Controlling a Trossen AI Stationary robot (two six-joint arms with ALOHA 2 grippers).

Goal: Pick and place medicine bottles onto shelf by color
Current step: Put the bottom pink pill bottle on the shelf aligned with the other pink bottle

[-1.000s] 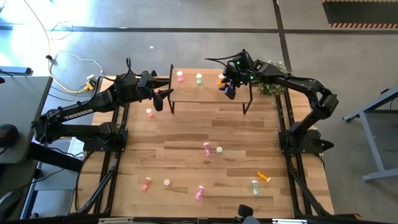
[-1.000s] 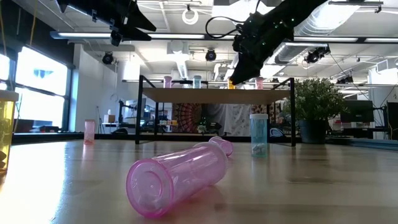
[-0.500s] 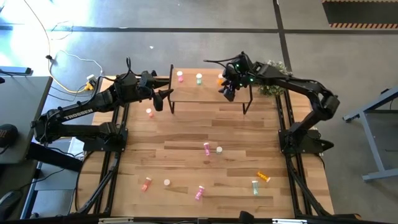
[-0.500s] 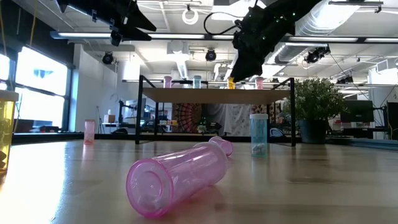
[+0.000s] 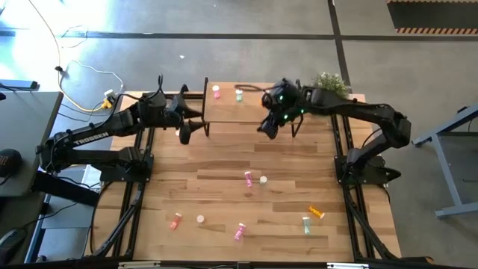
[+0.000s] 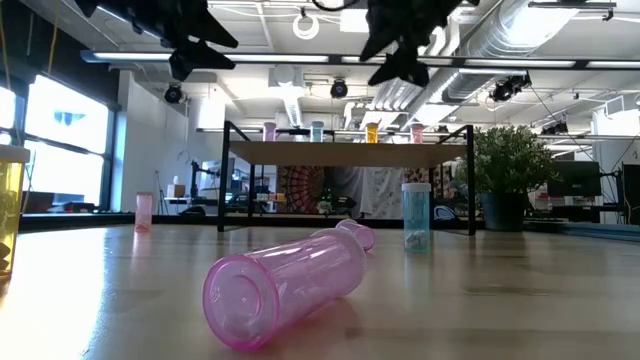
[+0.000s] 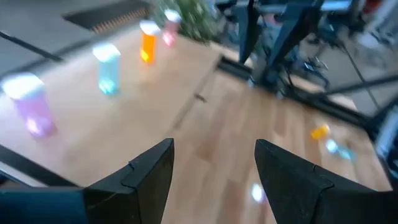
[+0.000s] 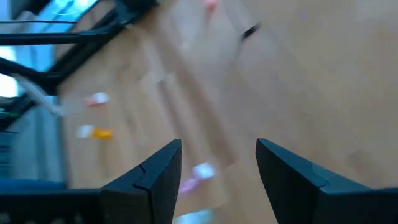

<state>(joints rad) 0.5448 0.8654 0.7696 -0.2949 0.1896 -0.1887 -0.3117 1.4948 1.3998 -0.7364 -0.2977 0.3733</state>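
The shelf [image 5: 239,112] stands at the table's far middle. On it stand a pink bottle [image 5: 216,91], a pale green bottle [image 5: 239,94], an orange bottle [image 6: 372,132] and another pink one [image 6: 417,133]. Loose bottles lie on the near half of the table: a pink one [image 5: 248,178], an orange one [image 5: 317,213], a green one [image 5: 306,224], a pink one [image 5: 240,231] and a salmon one [image 5: 175,221]. My right gripper [image 5: 266,127] hangs open above the shelf's near edge, with nothing between its fingers [image 8: 217,146]. My left gripper [image 5: 188,127] hangs open off the shelf's left end, also with nothing between its fingers [image 7: 214,146].
A potted plant [image 5: 328,82] stands at the far right corner beside the shelf. In the low view a big pink bottle [image 6: 290,285] lies close to the camera, and a green one [image 6: 416,216] stands upright farther back. Bare wood lies between the shelf and the loose bottles.
My right gripper has come off the shelf's right part, going up, toward the table's near edge and a little to the left, and its wrist has rolled. It stays open. My left gripper has swung slightly toward the near edge and tipped down.
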